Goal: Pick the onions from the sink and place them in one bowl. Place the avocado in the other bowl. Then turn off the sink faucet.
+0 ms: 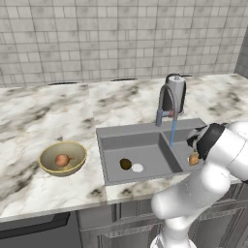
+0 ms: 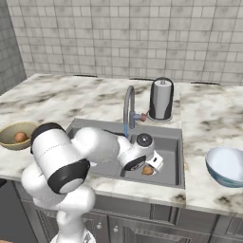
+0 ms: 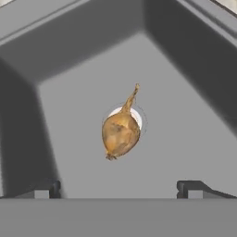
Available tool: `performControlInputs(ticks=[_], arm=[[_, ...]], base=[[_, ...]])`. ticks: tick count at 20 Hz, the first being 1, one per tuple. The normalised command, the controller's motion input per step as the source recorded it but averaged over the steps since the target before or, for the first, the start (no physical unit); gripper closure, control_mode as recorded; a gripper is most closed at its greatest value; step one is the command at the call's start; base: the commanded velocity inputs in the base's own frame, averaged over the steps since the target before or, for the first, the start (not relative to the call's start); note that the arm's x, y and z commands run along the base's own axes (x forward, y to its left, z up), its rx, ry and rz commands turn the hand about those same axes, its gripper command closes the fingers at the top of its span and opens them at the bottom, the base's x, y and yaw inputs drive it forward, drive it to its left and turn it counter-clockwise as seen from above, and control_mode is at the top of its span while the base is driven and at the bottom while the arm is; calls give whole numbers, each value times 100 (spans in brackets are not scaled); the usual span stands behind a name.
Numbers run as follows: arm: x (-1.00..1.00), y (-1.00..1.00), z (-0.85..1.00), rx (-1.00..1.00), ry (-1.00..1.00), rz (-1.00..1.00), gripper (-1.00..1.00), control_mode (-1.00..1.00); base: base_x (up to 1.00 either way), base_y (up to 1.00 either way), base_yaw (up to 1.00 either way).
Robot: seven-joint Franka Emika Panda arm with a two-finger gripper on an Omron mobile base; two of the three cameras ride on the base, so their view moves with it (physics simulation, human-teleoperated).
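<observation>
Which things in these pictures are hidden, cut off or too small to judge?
- Left base view: the white arm covers part of the right basin, but the orange-brown onion there is mostly visible; the claw is behind the arm.
- Right base view: the arm hides the left basin of the grey sink; the yellow-gold bowl and blue-white bowl are cut by the edges.
- Hand view: the onion covers most of the white drain; claw contact cannot be judged.

Marble counter (image 1: 38, 111) — yellow bowl (image 1: 72, 167), blue bowl (image 2: 219, 176), sunken sink (image 1: 145, 130).
</observation>
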Motion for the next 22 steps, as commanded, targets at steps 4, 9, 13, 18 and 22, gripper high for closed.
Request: performControlInputs(ticks=[4, 9, 13, 18, 22], arm=[[26, -6, -39, 0, 6, 0, -100, -100], [22, -12, -36, 1, 5, 0, -100, -100], [25, -18, -32, 7, 6, 0, -100, -100], [30, -23, -31, 9, 6, 0, -100, -100], [34, -5, -33, 1, 6, 0, -100, -100]], base=[[0, 0, 0], [0, 0, 0], [0, 0, 0], [0, 0, 0], [0, 0, 0]])
